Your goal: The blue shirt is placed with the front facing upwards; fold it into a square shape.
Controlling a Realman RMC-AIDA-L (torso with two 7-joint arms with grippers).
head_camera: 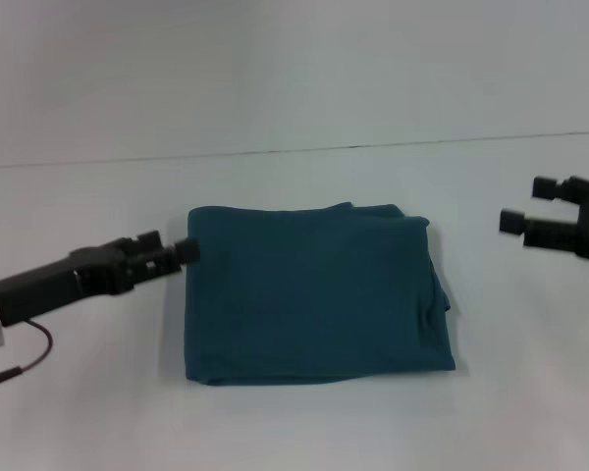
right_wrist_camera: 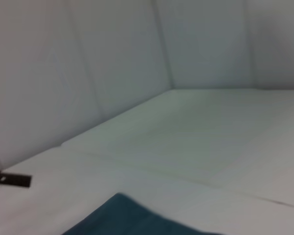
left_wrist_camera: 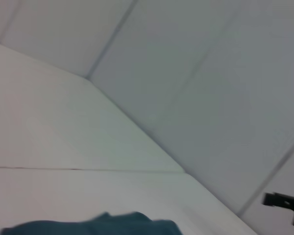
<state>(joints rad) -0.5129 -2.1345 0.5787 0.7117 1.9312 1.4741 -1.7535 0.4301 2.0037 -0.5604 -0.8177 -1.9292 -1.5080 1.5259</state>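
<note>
We find the shirt (head_camera: pixel 314 294) folded square on the table (head_camera: pixel 294 108). Left gripper (head_camera: pixel 188 251) at its edge, state unclear; right gripper (head_camera: pixel 528 206) apart, fingers spread.

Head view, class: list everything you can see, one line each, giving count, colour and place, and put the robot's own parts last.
Dark teal-blue soft cotton shirt: one, teal-blue, folded into a rough square at the middle of the table; no lettering shows.
White table: one, white, under the shirt, running to the back wall.
Pale grey wall: one, pale grey, behind the table.
Thin dark cable: one, dark, at the left arm's base, on the robot's left.
Left gripper: one, black, at the shirt's upper left corner.
Right gripper: one, black, open, off the shirt on the robot's right.
</note>
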